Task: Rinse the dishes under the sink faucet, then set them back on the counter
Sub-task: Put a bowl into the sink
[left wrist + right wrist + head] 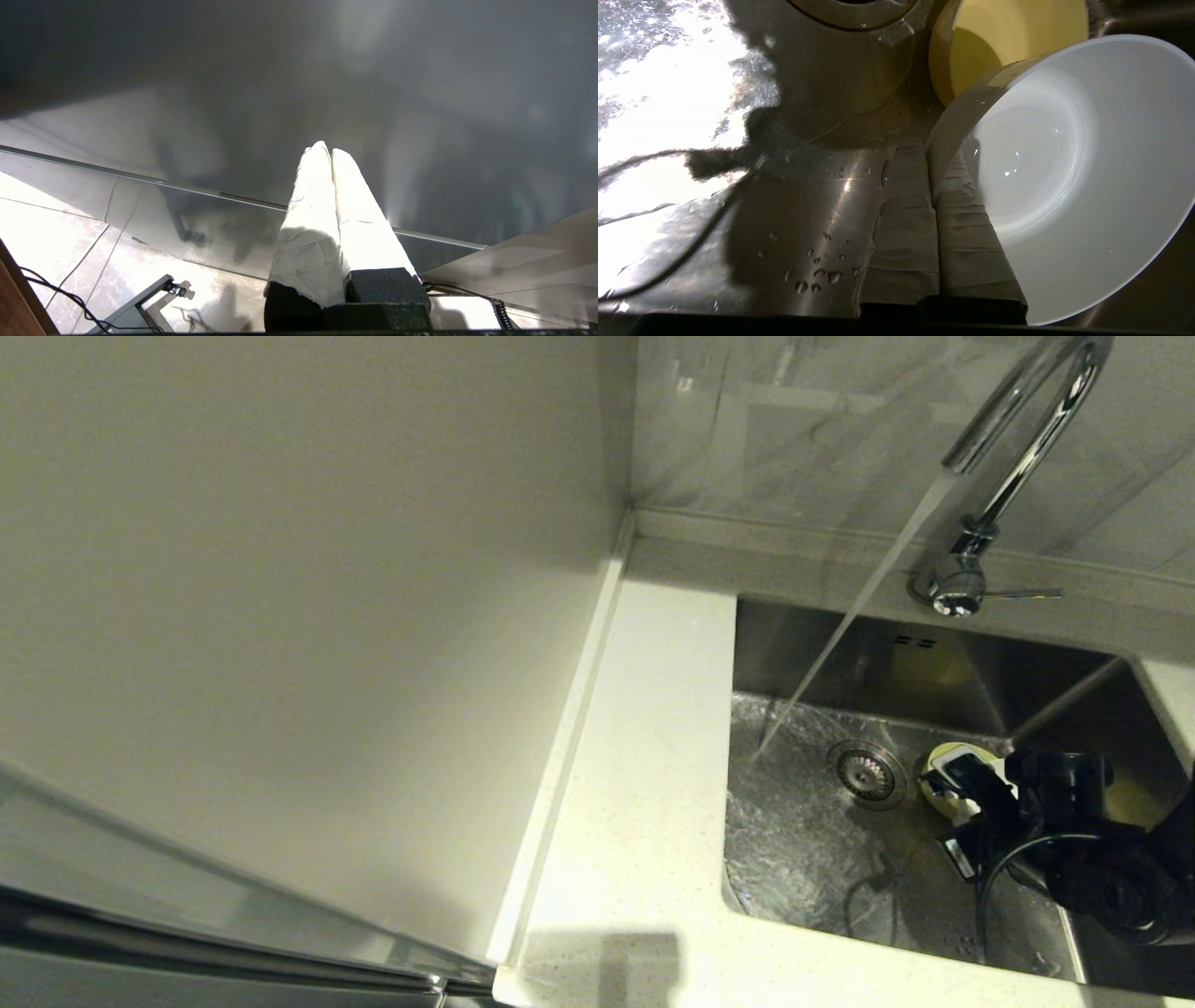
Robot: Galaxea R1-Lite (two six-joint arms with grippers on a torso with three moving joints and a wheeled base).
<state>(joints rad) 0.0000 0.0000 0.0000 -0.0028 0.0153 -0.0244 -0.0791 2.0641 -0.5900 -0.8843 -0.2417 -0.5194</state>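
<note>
**Operator:** Report the right arm.

**Technician:** You will find the right gripper [931, 154] low inside the sink [803, 859], on the side of the drain strainer [868, 773] away from the water. Its jaws are pinching the rim of a white bowl [1069, 177]: one taped finger lies inside the wall, the other outside. The bowl is tilted, its opening turned toward the wrist camera, with droplets on the inner surface.

**Operator:** Locate the other dishes.

**Technician:** A pale yellow bowl [1008, 42] sits on the basin floor just beside the strainer, partly covered by the white bowl's rim. In the head view you see only a sliver of it past the arm. You cannot see a third bowl from any camera.

**Operator:** Faucet status?

**Technician:** The faucet [1018, 439] is running. The stream [840, 635] lands on the basin floor between the strainer and the wall next to the bench [644, 784], well apart from both bowls.

**Operator:** Left arm?

**Technician:** The left gripper [331, 151] is parked away from the sink, pointing mostly sideways, jaws pressed together on nothing.
</note>
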